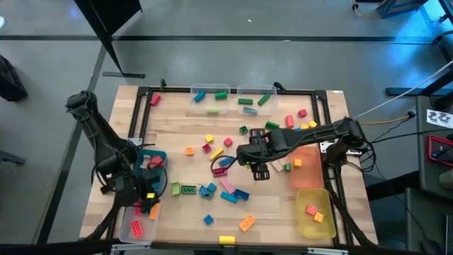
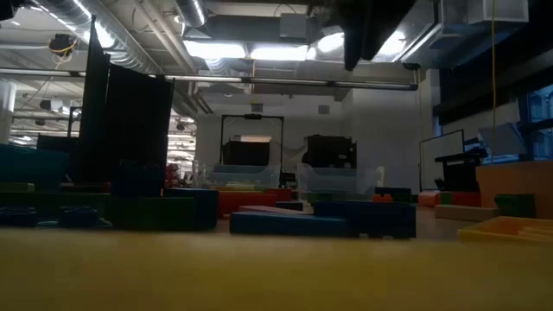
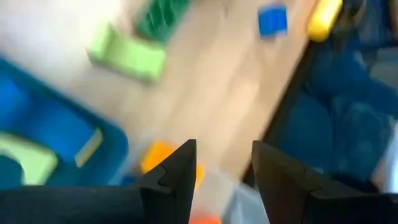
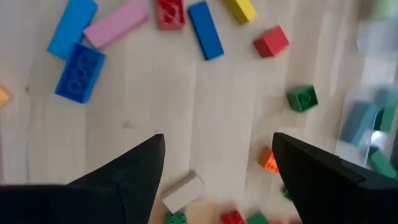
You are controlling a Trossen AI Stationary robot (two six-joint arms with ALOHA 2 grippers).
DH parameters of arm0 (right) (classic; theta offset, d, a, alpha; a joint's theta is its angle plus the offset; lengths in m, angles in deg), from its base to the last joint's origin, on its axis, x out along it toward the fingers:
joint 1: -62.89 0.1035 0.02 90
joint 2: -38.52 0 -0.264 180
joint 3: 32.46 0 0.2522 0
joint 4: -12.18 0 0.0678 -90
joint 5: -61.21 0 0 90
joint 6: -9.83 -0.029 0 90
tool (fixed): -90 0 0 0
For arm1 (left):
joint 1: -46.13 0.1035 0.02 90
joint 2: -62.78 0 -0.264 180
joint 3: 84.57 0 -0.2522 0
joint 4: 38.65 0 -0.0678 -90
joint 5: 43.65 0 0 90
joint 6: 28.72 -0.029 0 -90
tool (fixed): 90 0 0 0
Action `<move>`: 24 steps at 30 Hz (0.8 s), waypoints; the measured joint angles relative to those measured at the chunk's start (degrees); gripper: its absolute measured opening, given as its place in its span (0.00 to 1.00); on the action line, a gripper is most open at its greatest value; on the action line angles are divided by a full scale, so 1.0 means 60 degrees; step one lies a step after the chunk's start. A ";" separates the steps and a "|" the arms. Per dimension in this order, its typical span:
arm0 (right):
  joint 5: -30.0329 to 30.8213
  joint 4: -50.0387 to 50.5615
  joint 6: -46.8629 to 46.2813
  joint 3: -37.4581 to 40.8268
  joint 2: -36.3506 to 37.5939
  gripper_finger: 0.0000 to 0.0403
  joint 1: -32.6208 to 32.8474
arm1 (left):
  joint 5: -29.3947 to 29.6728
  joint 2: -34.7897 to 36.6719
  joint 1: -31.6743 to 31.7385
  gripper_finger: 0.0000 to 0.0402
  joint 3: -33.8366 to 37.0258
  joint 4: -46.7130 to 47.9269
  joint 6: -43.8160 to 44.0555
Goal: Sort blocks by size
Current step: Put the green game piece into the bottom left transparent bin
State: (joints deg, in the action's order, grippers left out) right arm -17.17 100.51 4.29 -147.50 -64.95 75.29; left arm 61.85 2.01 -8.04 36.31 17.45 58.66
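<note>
Left gripper [image 3: 222,163] view – blurred blocks [image 3: 127,55]

My left arm bends down at the near left of the bench, its gripper [image 1: 144,190] with fingers [image 3: 177,174] slightly apart, nothing between them. My right arm reaches from the right toward mid-bench, its gripper [image 1: 260,170] fingers [image 4: 134,171] spread wide, empty.

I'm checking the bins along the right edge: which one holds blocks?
The yellow bin nearest the front holds two orange blocks; the orange bin beside it holds one small block.
</note>
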 joint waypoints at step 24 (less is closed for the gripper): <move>0.2434 -0.4645 -0.4161 0.7739 0.5568 0.74 0.2198 | 0.1542 -0.2378 0.3292 0.35 0.0000 -0.3379 -0.8681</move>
State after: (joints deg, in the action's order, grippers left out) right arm -2.57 72.64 -20.68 -101.07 -31.55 88.48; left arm 71.11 -12.26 11.70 36.31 -2.83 6.57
